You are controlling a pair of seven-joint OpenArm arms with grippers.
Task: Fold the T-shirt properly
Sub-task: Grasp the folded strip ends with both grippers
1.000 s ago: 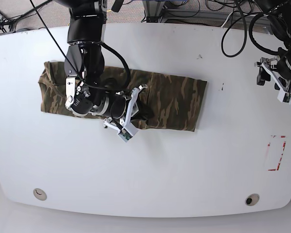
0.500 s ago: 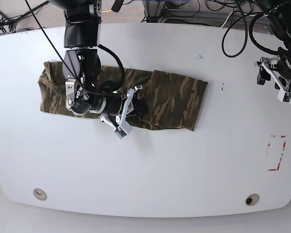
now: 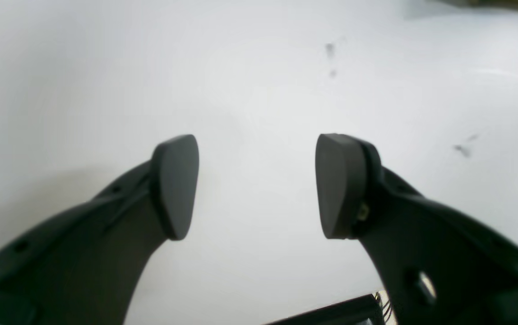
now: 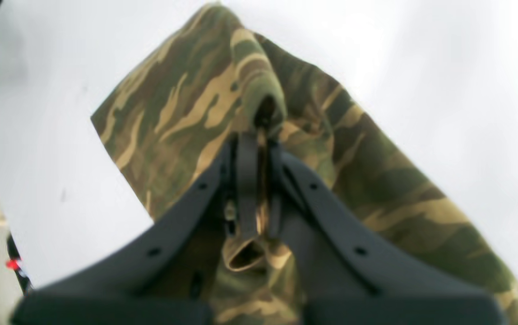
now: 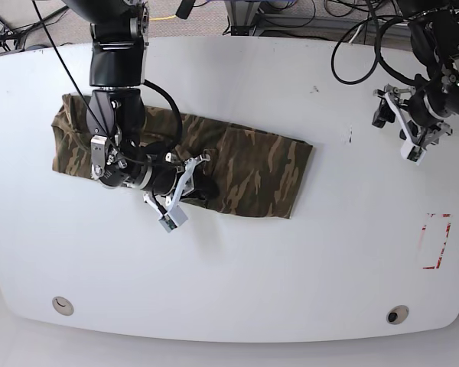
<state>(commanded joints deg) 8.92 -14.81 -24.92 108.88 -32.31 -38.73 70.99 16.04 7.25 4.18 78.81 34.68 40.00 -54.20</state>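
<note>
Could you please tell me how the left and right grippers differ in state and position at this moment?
The left gripper has its jaws spread apart over the bare white table, holding nothing; the right gripper has its jaws shut on a bunched fold of the T-shirt. The left hovers far from the garment; the right sits over it. Both have dark jaws.

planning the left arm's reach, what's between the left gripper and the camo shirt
Only bare white table, with a few small dark marks, in the base view, between the open left gripper and the camouflage-print fabric T-shirt.
</note>
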